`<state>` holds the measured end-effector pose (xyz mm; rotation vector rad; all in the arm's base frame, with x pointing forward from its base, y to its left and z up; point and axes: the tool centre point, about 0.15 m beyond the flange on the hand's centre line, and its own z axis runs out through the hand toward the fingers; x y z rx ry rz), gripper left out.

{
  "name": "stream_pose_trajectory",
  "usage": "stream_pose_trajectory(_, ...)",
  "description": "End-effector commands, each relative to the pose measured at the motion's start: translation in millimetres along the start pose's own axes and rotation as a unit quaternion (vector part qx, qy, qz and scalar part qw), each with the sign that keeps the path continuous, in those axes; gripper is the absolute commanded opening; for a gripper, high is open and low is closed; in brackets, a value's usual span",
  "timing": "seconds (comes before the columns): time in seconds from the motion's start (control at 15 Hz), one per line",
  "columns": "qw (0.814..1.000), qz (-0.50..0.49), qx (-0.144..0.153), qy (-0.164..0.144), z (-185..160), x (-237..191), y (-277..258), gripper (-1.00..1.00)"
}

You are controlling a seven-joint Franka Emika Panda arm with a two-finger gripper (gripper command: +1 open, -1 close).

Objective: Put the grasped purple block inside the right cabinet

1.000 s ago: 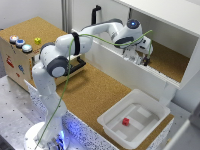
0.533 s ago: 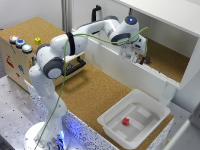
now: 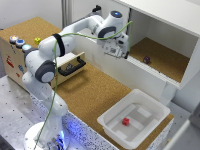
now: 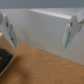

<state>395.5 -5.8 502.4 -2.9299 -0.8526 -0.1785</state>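
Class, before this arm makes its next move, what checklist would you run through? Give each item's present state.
1. The purple block lies on the cork floor inside the right cabinet: ok.
2. The gripper is open, with nothing between its fingers in the wrist view: ok.
3. The gripper is outside the cabinet opening, facing its white wall: ok.
4. The block sits flat and steady: cannot tell, as it is too small in the picture.
5. The red cube is in the white tray, apart from the arm: ok.
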Motion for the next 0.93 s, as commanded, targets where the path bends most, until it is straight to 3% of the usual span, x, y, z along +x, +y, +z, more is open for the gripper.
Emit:
stream_pose_trajectory(0.0,0.989,-0.142,-0.034,-0.031,32,18,-155,1.00)
stream_pose_trajectory(0.13,0.978,-0.205,-0.022,-0.040,34,26,-199,1.00)
stream_pose_trajectory(0.4,0.931,-0.362,-0.006,-0.048,31,29,-297,1.00)
stream_pose_trajectory(0.6,0.901,-0.432,0.007,-0.034,26,29,-352,1.00)
stream_pose_trajectory(0.8,0.884,-0.466,0.026,-0.013,14,35,-392,1.00)
stream_pose_trajectory(0.87,0.869,-0.493,0.028,-0.005,10,31,-413,1.00)
